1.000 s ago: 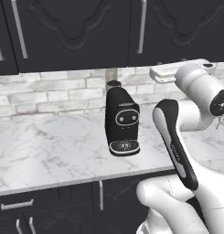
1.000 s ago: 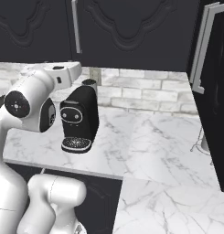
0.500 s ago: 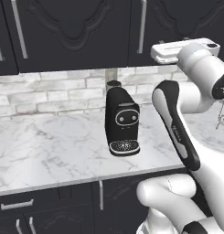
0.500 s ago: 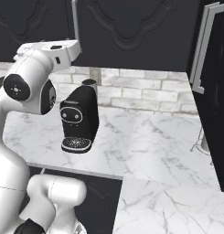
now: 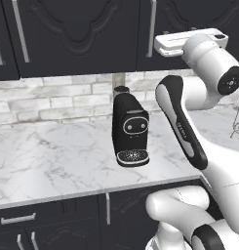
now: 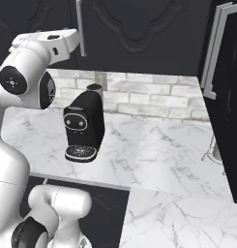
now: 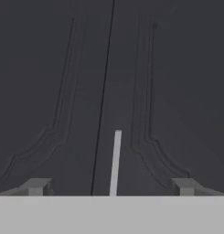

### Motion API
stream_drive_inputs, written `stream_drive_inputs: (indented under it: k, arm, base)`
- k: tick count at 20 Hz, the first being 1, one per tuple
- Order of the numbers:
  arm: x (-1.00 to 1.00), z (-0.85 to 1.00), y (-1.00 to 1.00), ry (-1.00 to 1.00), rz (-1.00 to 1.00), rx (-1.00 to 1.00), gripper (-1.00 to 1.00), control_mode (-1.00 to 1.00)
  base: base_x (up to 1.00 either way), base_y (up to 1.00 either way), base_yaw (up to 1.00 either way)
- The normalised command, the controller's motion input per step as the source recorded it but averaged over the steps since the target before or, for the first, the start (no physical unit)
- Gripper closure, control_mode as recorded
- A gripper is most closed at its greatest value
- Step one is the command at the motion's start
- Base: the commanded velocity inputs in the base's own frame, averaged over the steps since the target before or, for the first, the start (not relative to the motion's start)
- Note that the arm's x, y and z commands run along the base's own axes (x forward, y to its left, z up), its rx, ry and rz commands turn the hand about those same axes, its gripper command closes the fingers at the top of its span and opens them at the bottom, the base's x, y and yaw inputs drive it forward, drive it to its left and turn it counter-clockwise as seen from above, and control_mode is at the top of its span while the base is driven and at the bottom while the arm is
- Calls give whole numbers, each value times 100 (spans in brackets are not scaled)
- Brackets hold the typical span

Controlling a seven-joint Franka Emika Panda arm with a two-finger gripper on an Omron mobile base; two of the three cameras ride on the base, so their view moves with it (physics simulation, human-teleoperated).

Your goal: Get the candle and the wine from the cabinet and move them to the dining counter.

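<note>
The cabinet (image 5: 82,34) (image 6: 139,24) hangs above the worktop with its carved black doors shut. Its door panels and centre seam face the hand camera (image 7: 49,68). My gripper (image 7: 111,186) is open, its two fingertips (image 7: 35,186) spread wide on either side of a vertical silver bar handle (image 7: 115,162) a short way ahead. The white hand (image 5: 189,43) (image 6: 52,41) is raised to door height beside that handle (image 5: 151,29) (image 6: 80,26). Nothing sits between the fingers. The candle, the wine and the dining counter are out of view.
A black coffee machine (image 5: 130,129) (image 6: 83,128) stands on the marble worktop (image 5: 43,156) (image 6: 163,145) below the hand, against the brick wall. A tall black unit with a silver handle (image 6: 216,48) closes off the right side. A thin wire stand (image 6: 214,150) stands near it.
The hand has risen from just above the coffee machine up to the upper doors and closer to the silver handle. The jaws have stayed open.
</note>
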Motion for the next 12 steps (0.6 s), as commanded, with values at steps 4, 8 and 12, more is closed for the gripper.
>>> stream_drive_inputs:
  k: [4, 8, 12]
  arm:
    - [0, -7, 22, -7, 0, 1, -100, -100]
    - [0, -30, 0, -12, 0, 6, -100, -100]
    - [0, -15, 0, -4, 0, 7, -100, -100]
  base:
    - [0, 0, 0]
    - [0, 0, 0]
    - [0, 0, 0]
